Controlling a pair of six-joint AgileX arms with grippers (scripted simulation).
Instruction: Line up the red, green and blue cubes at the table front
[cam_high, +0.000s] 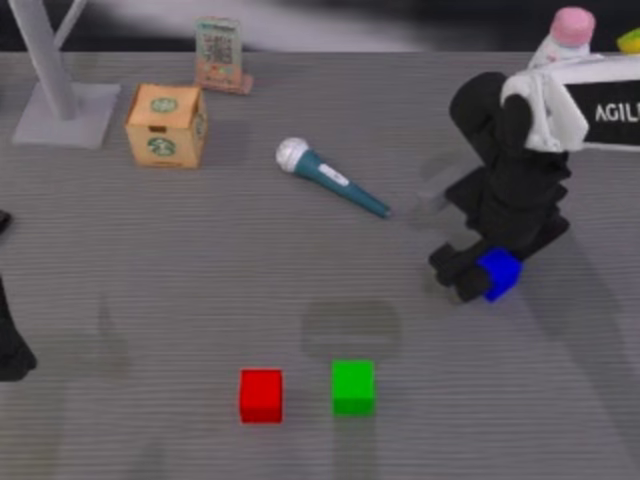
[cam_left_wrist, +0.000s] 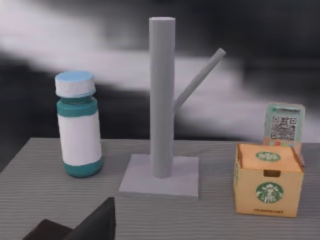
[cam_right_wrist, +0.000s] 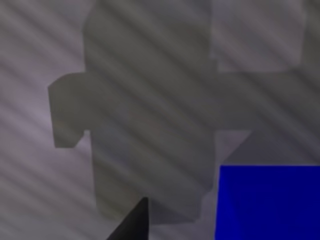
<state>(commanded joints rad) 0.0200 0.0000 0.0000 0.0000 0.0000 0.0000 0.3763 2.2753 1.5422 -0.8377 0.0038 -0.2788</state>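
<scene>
Top view: ribbed grey tabletop (cam_high: 150, 280); plain red cube (cam_high: 261, 395) and green cube (cam_high: 353, 386) side by side near the front, apart; right end effector (cam_high: 480, 272) pinching the blue cube (cam_high: 499, 273) right of centre; left end effector (cam_high: 10, 350) parked at left edge, state indiscernible. Left wrist view: tan cardboard box (cam_left_wrist: 268, 186), teal capped bottle (cam_left_wrist: 78, 125), grey post stand (cam_left_wrist: 161, 125). Right wrist view: blue cube face, striped tabletop.

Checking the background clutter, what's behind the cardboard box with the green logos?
Behind the cardboard box stands a QR code card, its lower part hidden by the box. Whatever is beneath the box cannot be seen.
</scene>
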